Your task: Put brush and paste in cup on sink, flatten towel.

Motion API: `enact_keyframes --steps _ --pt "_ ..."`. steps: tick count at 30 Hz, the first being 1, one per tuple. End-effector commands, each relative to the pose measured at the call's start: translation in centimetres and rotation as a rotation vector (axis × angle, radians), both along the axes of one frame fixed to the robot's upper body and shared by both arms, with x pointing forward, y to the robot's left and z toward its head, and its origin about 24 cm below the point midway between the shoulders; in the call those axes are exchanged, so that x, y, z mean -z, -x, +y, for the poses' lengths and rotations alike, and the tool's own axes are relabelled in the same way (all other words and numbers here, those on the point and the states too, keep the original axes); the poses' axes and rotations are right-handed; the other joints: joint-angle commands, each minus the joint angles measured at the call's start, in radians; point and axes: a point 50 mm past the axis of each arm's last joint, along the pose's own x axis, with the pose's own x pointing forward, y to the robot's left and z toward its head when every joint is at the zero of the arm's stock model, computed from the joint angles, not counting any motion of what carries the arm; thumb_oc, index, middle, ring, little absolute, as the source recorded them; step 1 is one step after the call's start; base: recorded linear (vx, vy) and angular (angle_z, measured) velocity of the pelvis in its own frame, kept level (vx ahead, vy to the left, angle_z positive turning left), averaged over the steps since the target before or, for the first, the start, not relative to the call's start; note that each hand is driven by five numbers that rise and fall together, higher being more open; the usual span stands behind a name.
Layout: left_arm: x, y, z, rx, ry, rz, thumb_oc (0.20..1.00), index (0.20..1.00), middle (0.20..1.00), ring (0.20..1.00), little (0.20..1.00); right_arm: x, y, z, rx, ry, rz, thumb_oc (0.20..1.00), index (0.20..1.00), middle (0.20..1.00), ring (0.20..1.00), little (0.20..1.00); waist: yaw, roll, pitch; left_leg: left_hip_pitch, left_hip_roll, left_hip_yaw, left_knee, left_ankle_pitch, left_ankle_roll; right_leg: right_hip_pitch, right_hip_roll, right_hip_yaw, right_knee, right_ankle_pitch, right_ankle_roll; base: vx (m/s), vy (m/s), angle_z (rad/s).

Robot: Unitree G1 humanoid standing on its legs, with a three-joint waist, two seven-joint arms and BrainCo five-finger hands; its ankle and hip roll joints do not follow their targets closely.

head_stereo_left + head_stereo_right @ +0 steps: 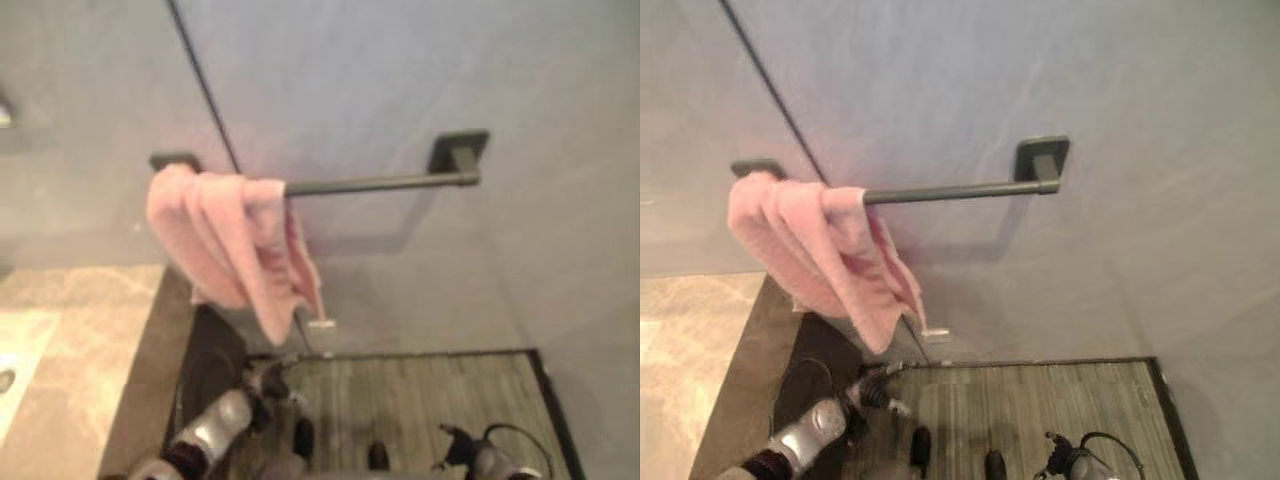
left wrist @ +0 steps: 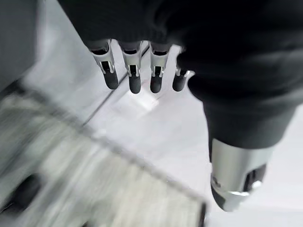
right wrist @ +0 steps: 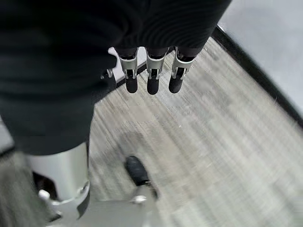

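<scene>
A pink towel hangs bunched up in folds at the left end of a dark towel bar on the grey wall. My left hand is low down below the towel, apart from it. In the left wrist view its fingers are straight and hold nothing. My right hand hangs low at the right over the floor. Its fingers are relaxed and hold nothing.
A beige marble sink counter with a dark side panel stands at the left. The right part of the bar is bare. A wood-plank floor with a dark skirting line runs along the foot of the wall.
</scene>
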Motion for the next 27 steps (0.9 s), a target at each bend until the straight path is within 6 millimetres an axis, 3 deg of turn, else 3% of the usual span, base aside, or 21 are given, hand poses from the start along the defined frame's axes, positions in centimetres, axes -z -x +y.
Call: enact_keyframes --steps 1,3,4,6,10,12,13,20,27 --pt "-4.3 -1.6 2.6 0.018 0.014 -0.103 1.000 1.000 1.000 1.000 1.000 -0.7 -1.7 -0.2 -0.044 0.000 -0.022 1.000 1.000 1.000 1.000 1.000 0.033 -0.049 0.023 0.016 0.031 0.048 0.013 -0.025 -0.036 -0.032 -0.089 0.001 0.052 -0.027 0.094 0.01 -0.043 0.19" --pt "-7.2 -1.2 4.7 0.006 0.006 -0.176 1.000 1.000 1.000 1.000 1.000 -1.6 -2.9 0.2 -0.095 -0.033 -0.098 1.000 1.000 1.000 1.000 1.000 0.033 -0.055 0.021 0.014 0.030 0.044 0.013 -0.023 -0.038 -0.027 -0.089 -0.005 0.050 -0.031 0.093 -0.01 -0.043 0.28" --pt "-7.2 -1.1 4.7 0.005 0.006 -0.175 1.000 1.000 1.000 1.000 1.000 -1.6 -2.9 0.2 -0.096 -0.033 -0.098 1.000 1.000 1.000 1.000 1.000 0.032 -0.055 0.020 0.014 0.030 0.043 0.013 -0.023 -0.038 -0.027 -0.089 -0.005 0.050 -0.031 0.093 0.00 -0.029 0.26" --pt "-10.2 0.0 7.4 -0.011 -0.043 -0.222 1.000 1.000 1.000 1.000 1.000 -4.1 -4.7 -0.9 -0.144 -0.048 -0.197 1.000 1.000 1.000 1.000 1.000 0.020 -0.062 0.021 0.012 0.034 0.045 0.013 -0.022 -0.040 -0.027 -0.087 -0.007 0.054 -0.033 0.093 0.02 -0.034 0.12" --pt "-12.0 1.2 8.7 -0.019 -0.039 -0.238 1.000 1.000 1.000 1.000 1.000 -5.9 -5.2 -2.0 -0.186 -0.052 -0.220 1.000 1.000 1.000 1.000 1.000 0.010 -0.072 0.021 0.009 0.038 0.042 0.013 -0.020 -0.043 -0.031 -0.090 -0.013 0.062 -0.036 0.093 0.01 -0.019 -0.05" --pt "-13.9 2.1 9.5 -0.010 -0.041 -0.285 1.000 1.000 1.000 1.000 1.000 -8.8 -6.1 -3.0 -0.209 -0.058 -0.332 1.000 1.000 1.000 1.000 1.000 -0.002 -0.074 0.019 0.005 0.037 0.035 0.013 -0.022 -0.043 -0.033 -0.093 -0.017 0.067 -0.039 0.095 0.02 -0.001 0.09" --pt "-14.6 2.6 9.5 -0.010 -0.025 -0.306 1.000 1.000 1.000 1.000 1.000 -9.3 -6.0 -3.0 -0.198 -0.074 -0.373 1.000 1.000 1.000 1.000 1.000 -0.007 -0.073 0.019 0.004 0.036 0.036 0.013 -0.023 -0.041 -0.034 -0.094 -0.016 0.068 -0.039 0.096 0.02 0.024 0.04" --pt "-17.2 3.2 9.9 -0.016 0.056 -0.360 1.000 1.000 1.000 1.000 1.000 -8.7 -5.8 -3.1 -0.157 -0.077 -0.358 1.000 1.000 1.000 1.000 1.000 -0.004 -0.063 0.023 0.007 0.027 0.028 0.013 -0.034 -0.036 -0.037 -0.102 -0.019 0.078 -0.047 0.097 0.00 0.001 0.00" --pt "-19.4 3.4 10.8 -0.008 -0.015 -0.436 1.000 1.000 1.000 1.000 1.000 -7.1 -5.1 -2.5 -0.055 -0.127 -0.354 1.000 1.000 1.000 1.000 1.000 0.011 -0.065 0.028 0.007 0.022 0.024 0.013 -0.034 -0.031 -0.041 -0.108 -0.022 0.079 -0.044 0.100 0.00 0.010 0.05"
